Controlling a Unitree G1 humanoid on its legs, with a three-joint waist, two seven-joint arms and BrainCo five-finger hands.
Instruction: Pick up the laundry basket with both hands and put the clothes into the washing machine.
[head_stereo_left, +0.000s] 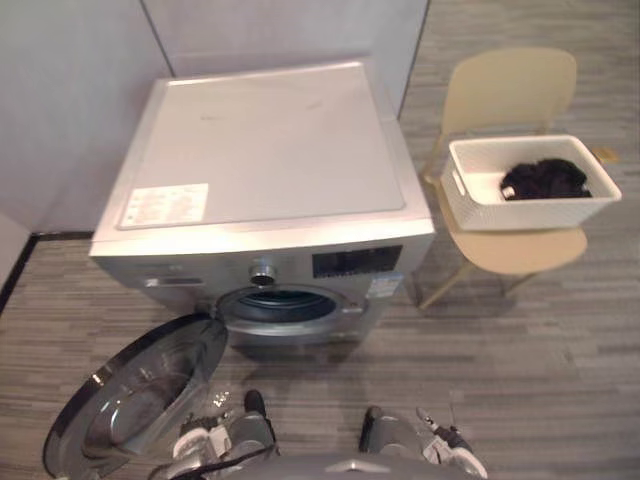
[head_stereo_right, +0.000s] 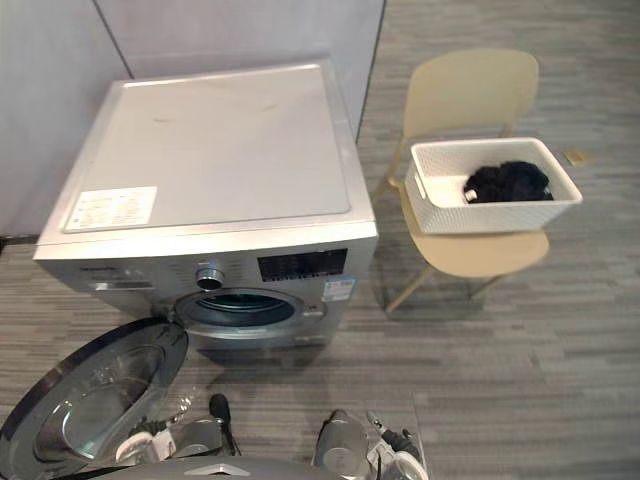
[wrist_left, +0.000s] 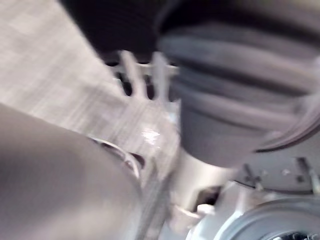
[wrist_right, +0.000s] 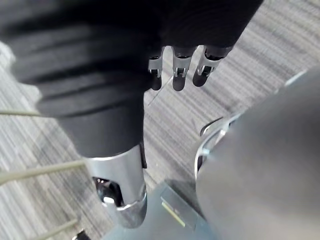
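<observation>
A white laundry basket (head_stereo_left: 478, 205) stands on the seat of a beige chair (head_stereo_left: 510, 88), to the right of the silver washing machine (head_stereo_left: 270, 150). Dark clothes (head_stereo_left: 545, 178) lie in a heap inside the basket. The machine's round door (head_stereo_left: 140, 395) hangs wide open at the lower left, and the drum opening (head_stereo_left: 275, 305) is uncovered. My left hand (wrist_left: 131, 70) hangs low over the floor with its fingers relaxed and nothing in them. My right hand (wrist_right: 180, 62) also hangs down, fingers loose and empty, far from the basket.
A grey partition wall (head_stereo_left: 70, 100) stands behind and left of the machine. Striped grey floor (head_stereo_left: 520, 360) stretches between me, the machine and the chair. The chair's legs (head_stereo_left: 440, 285) splay out near the machine's right front corner.
</observation>
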